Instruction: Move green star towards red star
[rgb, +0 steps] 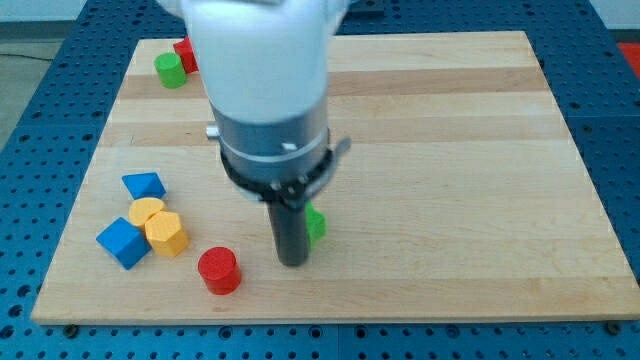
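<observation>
Your green star (316, 224) is sitting a bit below the middle of the wooden board (450, 150), closer to the bottom edge than the top, and you can only see a sliver of it poking out on the view's right side of the rod, so its shape is mostly hidden. My tip (292, 263) is right up against it, touching or as good as, just to its left and a hair lower. There's no pincer on this arm at all, just that straight dark rod, so there's nothing to call apart or together. The big white and grey arm body (268, 90) hangs over the middle of the board and blocks a good chunk of it. The red block (184, 52) you're after is way up by the top left corner, half tucked behind the arm, so you can't really make out its shape, and it's well apart from the green star. Touching it on the left is a green cylinder (171, 69). Down toward the bottom left you've got a red cylinder (218, 270) near my tip, then a cluster further left: a yellow hexagon-ish block (166, 233) touching a yellow round one (147, 209), a blue cube (123, 243) beside them, and another blue block (144, 185) just above.
</observation>
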